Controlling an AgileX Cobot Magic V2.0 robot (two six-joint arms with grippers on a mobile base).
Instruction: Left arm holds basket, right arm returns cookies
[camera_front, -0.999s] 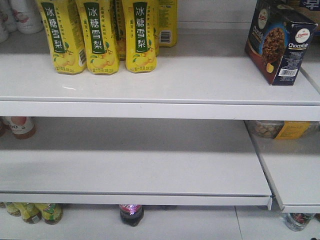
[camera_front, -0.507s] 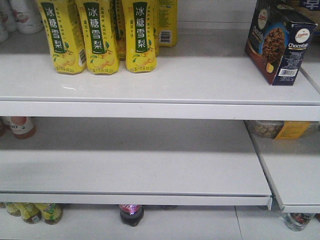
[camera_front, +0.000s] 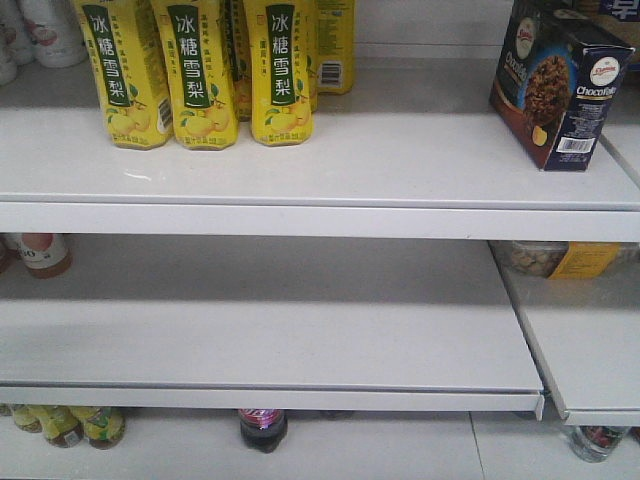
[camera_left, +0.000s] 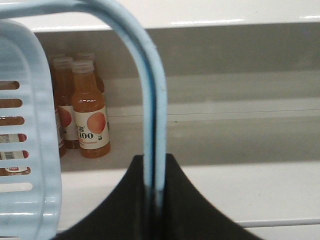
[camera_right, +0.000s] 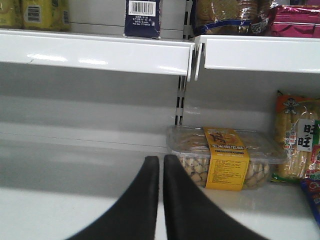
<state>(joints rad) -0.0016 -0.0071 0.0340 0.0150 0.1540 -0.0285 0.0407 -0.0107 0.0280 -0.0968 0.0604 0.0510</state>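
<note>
The big white shelf (camera_front: 300, 160) is holding the cookies (camera_front: 560, 85). The dark blue box is standing at the right end of the top shelf, well apart from the yellow drink bottles (camera_front: 200, 70) on the left. So the cookies look like they are already back in place.

The light blue basket (camera_left: 25, 150) is hanging at the left of the left wrist view. Its thin handle (camera_left: 150, 110) is running down into the left gripper (camera_left: 155, 195), and the black fingers are squeezing tight on it. Orange juice bottles (camera_left: 90, 117) are standing on a shelf behind it.

The right gripper (camera_right: 161, 200) is holding nothing. Its two fingers are pressed together with just a thin line between them. It is pointing at a clear tub of snacks (camera_right: 225, 157) on the lower shelf.

What could go wrong? The handle is thin, so the basket could be slipping or swinging if the left arm jerks. The right arm could be bumping the tub if it goes forward.

Most of the basket is cut off, so I cannot tell what is inside it. The arms themselves are not showing in the front view.
</note>
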